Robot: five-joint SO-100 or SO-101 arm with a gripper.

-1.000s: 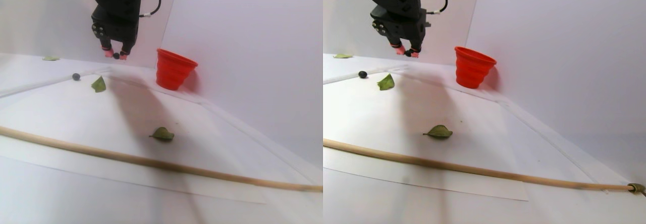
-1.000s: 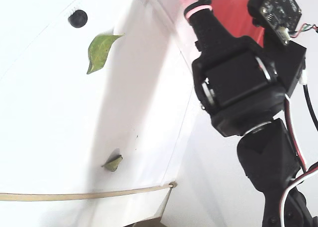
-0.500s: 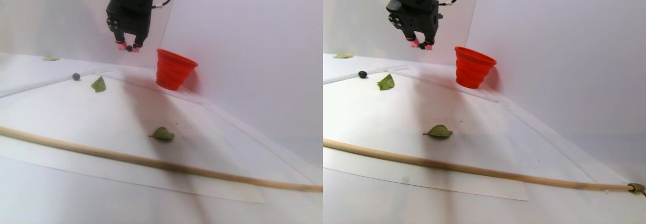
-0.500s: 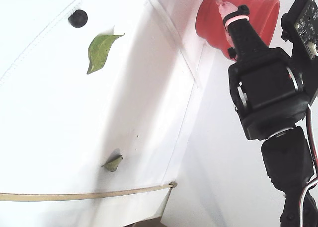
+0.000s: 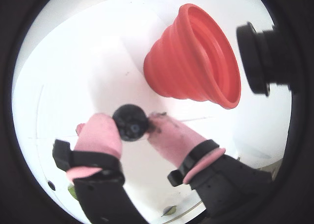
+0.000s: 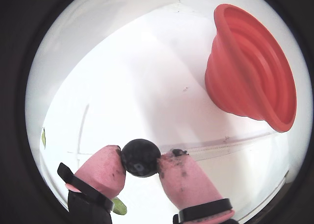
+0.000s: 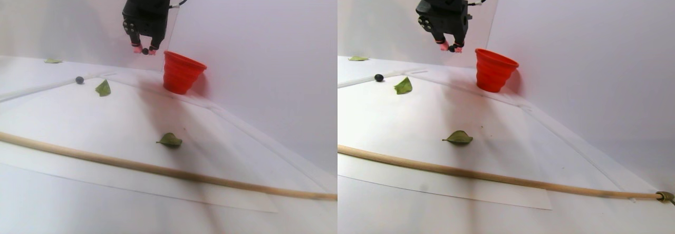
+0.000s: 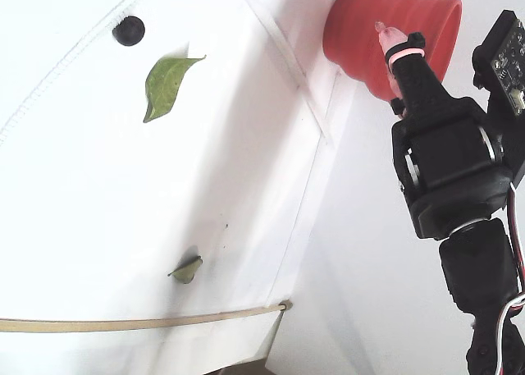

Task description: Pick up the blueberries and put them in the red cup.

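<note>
Tool [image 6: 141, 166] clamped on blueberry [image 6: 141, 158], raised off counter [image 7: 132, 118], just beside red cup [image 6: 252, 69], not over rim.

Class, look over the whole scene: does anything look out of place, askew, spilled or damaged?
Mostly tidy. The red cup stands upright, and the tool pinches one blueberry cleanly. Odd points: dark smears on the pink fingertips, and a loose blueberry lying among scattered green leaves.
</note>
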